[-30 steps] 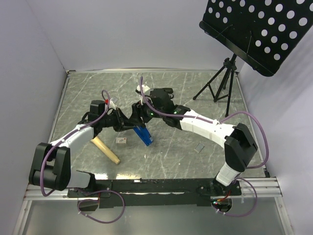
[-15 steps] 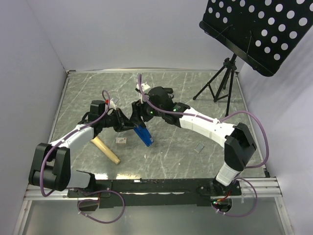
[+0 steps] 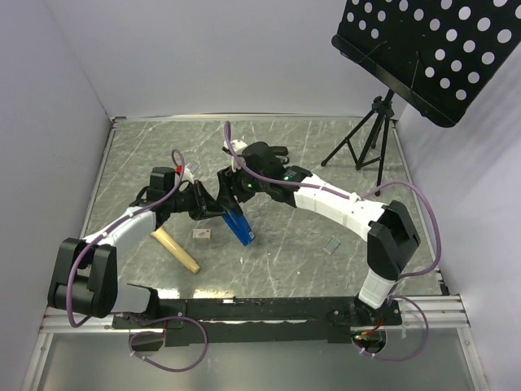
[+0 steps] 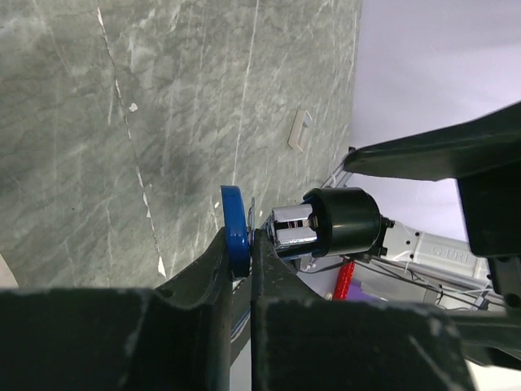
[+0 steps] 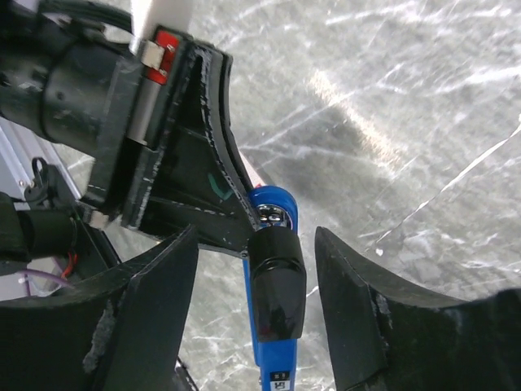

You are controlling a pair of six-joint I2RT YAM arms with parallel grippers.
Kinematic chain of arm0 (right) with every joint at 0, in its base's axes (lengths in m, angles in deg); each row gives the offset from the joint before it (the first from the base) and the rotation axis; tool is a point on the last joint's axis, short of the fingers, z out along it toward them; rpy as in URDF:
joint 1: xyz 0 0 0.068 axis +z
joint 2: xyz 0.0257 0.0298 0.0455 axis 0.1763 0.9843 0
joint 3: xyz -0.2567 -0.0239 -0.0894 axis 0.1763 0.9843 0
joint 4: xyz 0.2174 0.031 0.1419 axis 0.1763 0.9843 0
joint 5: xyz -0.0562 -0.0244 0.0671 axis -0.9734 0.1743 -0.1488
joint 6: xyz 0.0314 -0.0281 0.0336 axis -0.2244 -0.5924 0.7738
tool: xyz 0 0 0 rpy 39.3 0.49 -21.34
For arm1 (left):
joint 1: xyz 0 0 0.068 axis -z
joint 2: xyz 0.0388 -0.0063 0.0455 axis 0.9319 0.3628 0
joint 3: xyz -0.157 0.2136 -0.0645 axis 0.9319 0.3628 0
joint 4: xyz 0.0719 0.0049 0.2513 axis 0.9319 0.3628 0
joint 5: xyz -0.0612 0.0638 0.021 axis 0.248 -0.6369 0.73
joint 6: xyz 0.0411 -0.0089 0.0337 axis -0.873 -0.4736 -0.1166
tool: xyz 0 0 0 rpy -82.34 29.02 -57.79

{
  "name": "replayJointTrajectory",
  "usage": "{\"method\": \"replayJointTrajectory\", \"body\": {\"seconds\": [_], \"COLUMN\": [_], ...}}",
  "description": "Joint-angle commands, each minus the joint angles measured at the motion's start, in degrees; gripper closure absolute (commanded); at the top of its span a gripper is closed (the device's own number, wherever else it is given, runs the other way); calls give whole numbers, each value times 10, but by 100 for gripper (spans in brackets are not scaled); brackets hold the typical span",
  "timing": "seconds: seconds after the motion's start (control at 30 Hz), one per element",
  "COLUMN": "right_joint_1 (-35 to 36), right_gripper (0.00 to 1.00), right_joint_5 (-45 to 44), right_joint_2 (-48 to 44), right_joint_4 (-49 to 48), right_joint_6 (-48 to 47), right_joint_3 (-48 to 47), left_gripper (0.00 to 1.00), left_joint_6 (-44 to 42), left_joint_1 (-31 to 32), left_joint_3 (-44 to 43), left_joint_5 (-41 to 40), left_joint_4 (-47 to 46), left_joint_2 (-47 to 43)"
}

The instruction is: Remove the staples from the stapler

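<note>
A blue stapler with a black top piece hangs tilted above the table. My left gripper is shut on its upper end; in the left wrist view the fingers pinch the blue edge. My right gripper is open, its fingers standing either side of the black top piece without touching it. The left gripper's fingers show just beyond it. A small silvery-grey strip of staples lies on the table to the right; it also shows in the left wrist view.
A tan wooden stick lies at the front left, with a small tan-and-white box beside it. A black music stand on a tripod stands at the back right. White walls close the table on three sides.
My right gripper has shifted slightly left and back, closer over the stapler's upper end. The left gripper and the stapler have stayed put.
</note>
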Motion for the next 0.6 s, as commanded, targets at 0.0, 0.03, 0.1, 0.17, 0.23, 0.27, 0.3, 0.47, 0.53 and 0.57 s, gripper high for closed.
{"method": "replayJointTrajectory", "body": {"seconds": [0.0,0.03,0.1,0.17,0.23,0.27,0.3,0.47,0.53,0.57], "right_joint_1": [-4,-4,-4,-6,-12,-15,-22,-47,-60,-62], "right_gripper": [38,39,49,68,73,74,74,74,74,74], "right_joint_5": [22,21,7,2,5,6,6,17,24,30], "right_joint_2": [11,12,13,0,-12,-22,-26,-66,-81,-86], "right_joint_4": [-8,-7,-4,-15,-36,-36,-34,-33,-35,-41], "right_joint_6": [1,1,0,6,15,17,19,20,20,19], "right_joint_3": [-8,-8,-8,11,26,34,36,76,97,105], "left_gripper": [99,99,99,99,99,99,99,99,99,99], "left_joint_6": [-14,-13,-7,-3,-21,-39,-41,-29,-37,-34], "left_joint_1": [1,1,1,1,-1,-8,-15,-67,-68,-68], "left_joint_3": [-40,-40,-39,-39,-61,-71,-77,-65,-73,-71], "left_joint_5": [44,46,48,49,5,-7,-11,-3,-19,-12], "left_joint_4": [-17,-17,-26,-28,32,53,62,60,74,65], "left_joint_2": [-16,-16,-16,-11,8,16,23,39,42,42]}}
